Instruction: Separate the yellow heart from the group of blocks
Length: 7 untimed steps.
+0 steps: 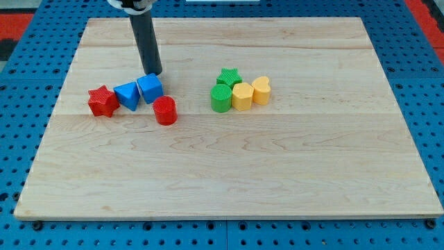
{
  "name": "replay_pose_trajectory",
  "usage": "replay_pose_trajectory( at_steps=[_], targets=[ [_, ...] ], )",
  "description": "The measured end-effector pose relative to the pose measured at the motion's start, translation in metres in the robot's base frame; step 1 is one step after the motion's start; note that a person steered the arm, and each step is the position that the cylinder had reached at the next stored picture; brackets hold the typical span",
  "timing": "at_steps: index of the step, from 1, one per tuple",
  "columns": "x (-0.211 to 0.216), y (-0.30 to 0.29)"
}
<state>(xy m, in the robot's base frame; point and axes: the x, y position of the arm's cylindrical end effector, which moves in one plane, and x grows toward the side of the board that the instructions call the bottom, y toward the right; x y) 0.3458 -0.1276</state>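
Observation:
The yellow heart [261, 89] sits at the right end of a tight group right of the board's middle. It touches a yellow hexagon-like block [242, 96], which touches a green cylinder [221, 98]; a green star [227, 76] is just behind them. My tip [155, 72] is well to the left of this group, just behind and touching or almost touching a blue cube [150, 88].
A left cluster holds a red star [103, 101], a blue triangular block [127, 94], the blue cube and a red cylinder [165, 110]. The wooden board [229, 180] lies on a blue pegboard [21, 125].

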Motion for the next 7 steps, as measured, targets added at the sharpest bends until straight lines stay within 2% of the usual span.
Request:
replay_pose_trajectory(
  at_steps=[2,3,4,6,7],
  targets=[
    [-0.001,0.003],
    [-0.019,0.016],
    [-0.055,0.054],
    [0.015,0.243],
    [0.065,0.263]
  ],
)
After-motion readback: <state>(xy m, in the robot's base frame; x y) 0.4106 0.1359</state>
